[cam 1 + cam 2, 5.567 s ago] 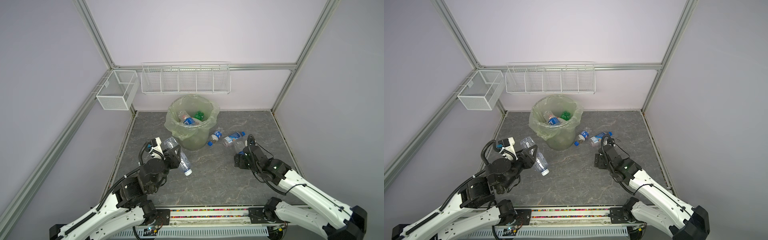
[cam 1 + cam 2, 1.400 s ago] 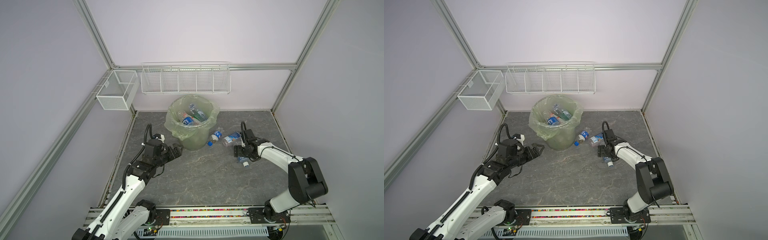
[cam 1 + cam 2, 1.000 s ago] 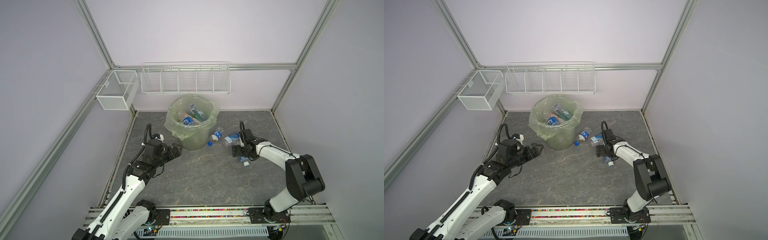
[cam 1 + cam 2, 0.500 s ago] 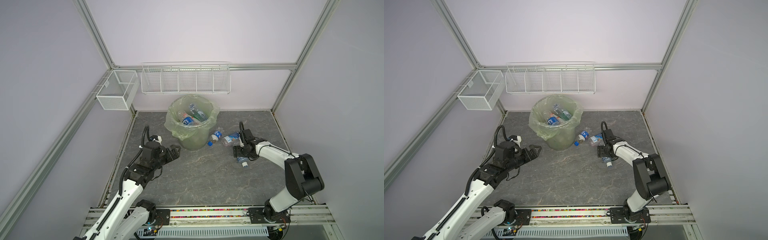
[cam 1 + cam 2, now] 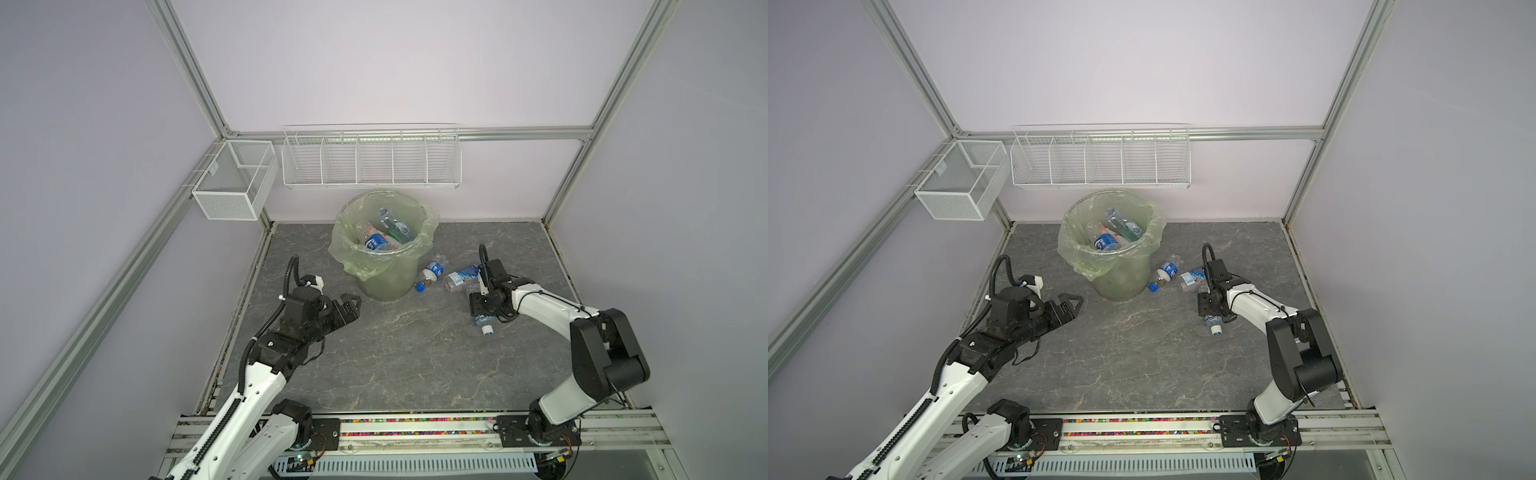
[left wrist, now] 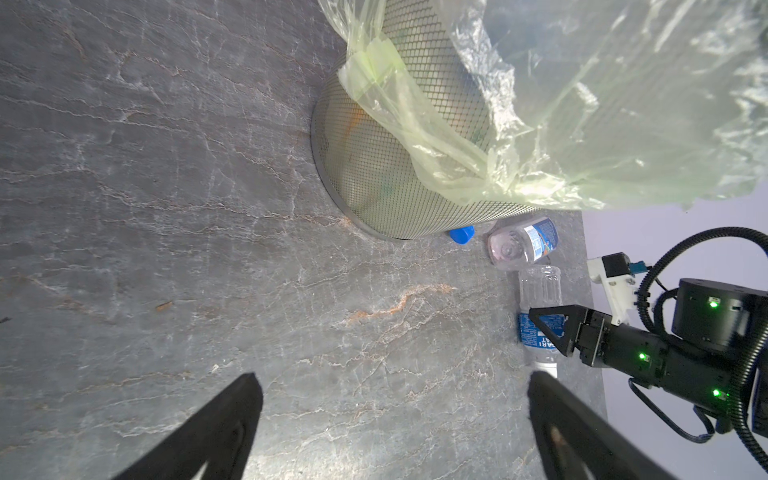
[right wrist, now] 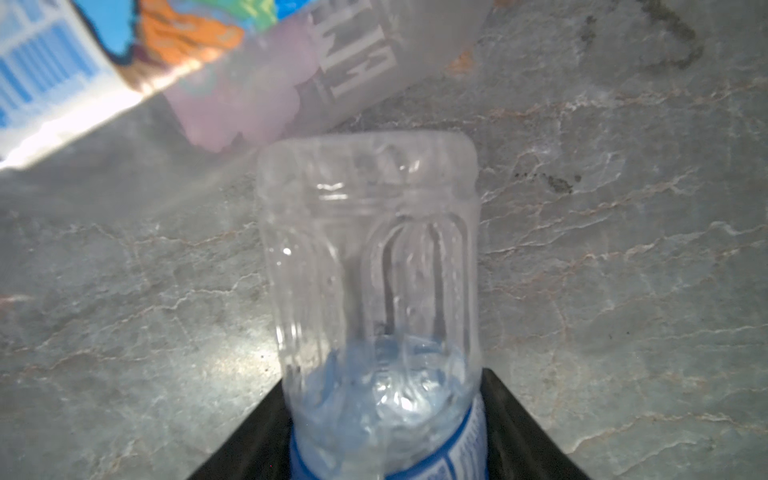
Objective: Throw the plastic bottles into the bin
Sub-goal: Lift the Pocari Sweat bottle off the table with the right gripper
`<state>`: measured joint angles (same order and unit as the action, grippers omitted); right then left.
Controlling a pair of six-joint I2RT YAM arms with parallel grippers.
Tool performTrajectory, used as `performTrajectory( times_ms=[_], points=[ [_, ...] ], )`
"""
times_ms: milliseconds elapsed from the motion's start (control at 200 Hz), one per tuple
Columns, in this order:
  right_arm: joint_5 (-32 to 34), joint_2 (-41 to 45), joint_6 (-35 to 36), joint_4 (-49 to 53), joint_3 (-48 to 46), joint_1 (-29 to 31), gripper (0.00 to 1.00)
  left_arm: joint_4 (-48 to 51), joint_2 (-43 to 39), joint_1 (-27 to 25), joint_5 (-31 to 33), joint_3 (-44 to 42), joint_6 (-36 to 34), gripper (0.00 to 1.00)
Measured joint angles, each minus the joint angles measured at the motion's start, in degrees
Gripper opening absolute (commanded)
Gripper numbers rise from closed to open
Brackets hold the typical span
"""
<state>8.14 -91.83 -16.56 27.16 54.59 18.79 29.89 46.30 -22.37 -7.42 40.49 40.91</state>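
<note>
Clamped across its blue-and-white label by the right gripper (image 7: 386,374): a small clear ribbed plastic bottle (image 7: 370,249), lying on its side on the dark grey veined tabletop (image 5: 395,357), near the round fine-mesh bin (image 5: 388,286) lined with a thin pale-green plastic bag, on that bin's right-arm side. No gap showing between black fingers and plastic in the right wrist view; judged a closed hold, firmness not to be told. Taken around the middle, probably to stop so light and springy a thing from pivoting or squirting out on the lift. Base pointed toward the bin, white cap away from it.

Poised on the bin's left-arm side, near its foot and above the tabletop: the left gripper (image 5: 352,308), spread wide and holding nothing, likely held back to leave the rim free for the drop.

Counted outside the bin, three:
- the gripped one
- a clear pinkish bottle (image 5: 460,276) with a blue, white and orange label, between it and the bin
- a clear blue-capped bottle (image 5: 432,272), just beside the bin wall

Counted among the binned bottles (image 5: 376,241), at least four showing, possibly more beneath.

Counted on the wall above the bin, two: a boxy white mesh basket (image 5: 226,199) and a long white wire rack (image 5: 370,170) of five compartments.

Judged from this, three throws left.
</note>
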Motion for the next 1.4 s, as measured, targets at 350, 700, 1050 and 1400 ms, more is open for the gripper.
performTrajectory(
  times_ms=[350, 700, 1050, 1400],
  points=[
    [-1.7, 4.9, -0.7, 1.3, -0.6, 0.0, 0.6, 0.0, -1.7, 0.0, 0.1, -2.2, 0.4, 1.0],
    [-4.0, 14.4, -2.8, 2.3, -1.8, 0.7, 0.6, 4.0, -0.4, 0.0, 3.2, 0.8, -3.8, 1.0],
    [-7.4, 27.6, -4.9, 2.8, -6.2, 4.3, 0.58, 2.5, -0.1, 0.0, 2.2, 0.8, -2.8, 1.0],
    [-10.0, 36.5, -6.2, 0.8, -7.8, 8.3, 0.6, 1.6, -2.0, 0.0, 4.2, 0.6, -1.5, 1.0]
  ],
)
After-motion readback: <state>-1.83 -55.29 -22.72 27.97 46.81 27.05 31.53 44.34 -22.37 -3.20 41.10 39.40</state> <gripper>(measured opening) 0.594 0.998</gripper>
